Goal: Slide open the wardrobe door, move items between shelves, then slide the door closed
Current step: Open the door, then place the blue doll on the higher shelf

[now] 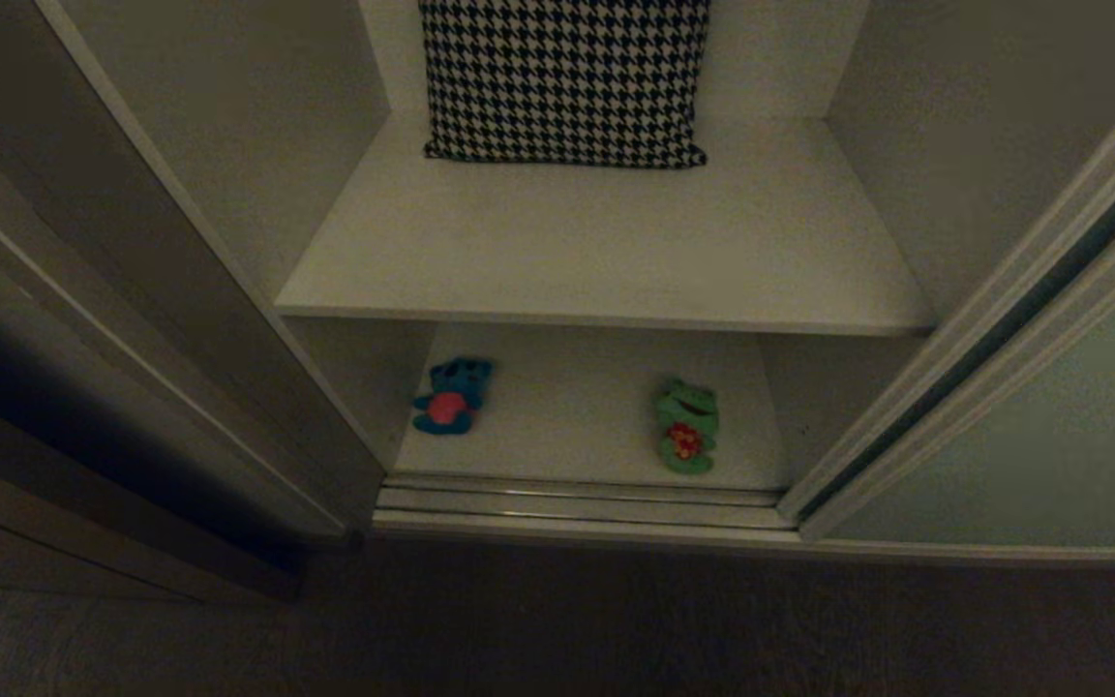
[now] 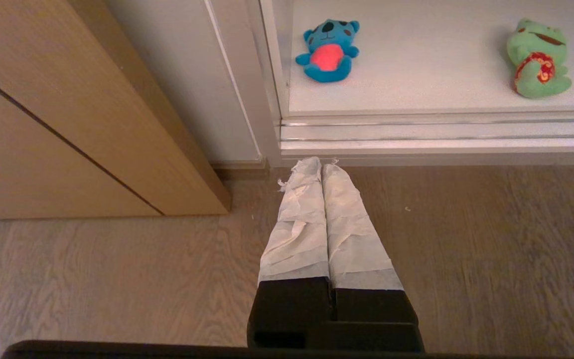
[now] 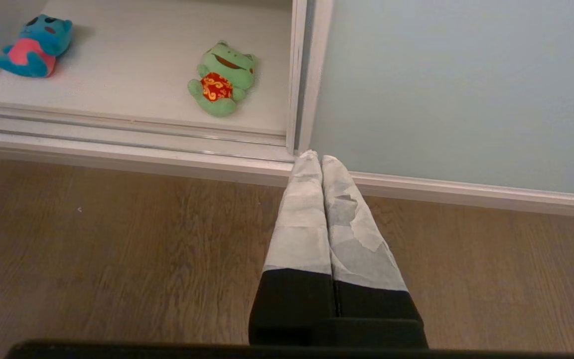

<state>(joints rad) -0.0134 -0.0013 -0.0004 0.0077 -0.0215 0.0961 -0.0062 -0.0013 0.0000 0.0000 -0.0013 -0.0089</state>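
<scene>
Both tape-wrapped claws, left claw [image 2: 322, 167] and right claw [image 3: 315, 159], are hanging clenched, empty. Teal-blue plush bear [image 1: 452, 396] and green plush frog [image 1: 686, 424] are lying lower-centre on bottom off-white shelf [image 1: 567, 426]. Soft, light; pinch around belly.

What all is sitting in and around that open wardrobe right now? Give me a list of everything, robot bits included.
bear toy: one, teal-blue with red belly, left side of the lower shelf, lying down
frog toy: one, green with red trim, right side of the same shelf, apart from the bear
cushion: one, black-and-white houndstooth, at the back of the upper shelf
sliding wardrobe door: one, pale grey-green, pushed to the right, opening uncovered
door track: one, pale, along the front of the opening
wooden panels: brown, left of the wardrobe
floor: wood-look, in front
left gripper: one, white-wrapped fingers, shut, empty, over the floor
right gripper: one, same wrapping, shut, empty, over the floor
</scene>
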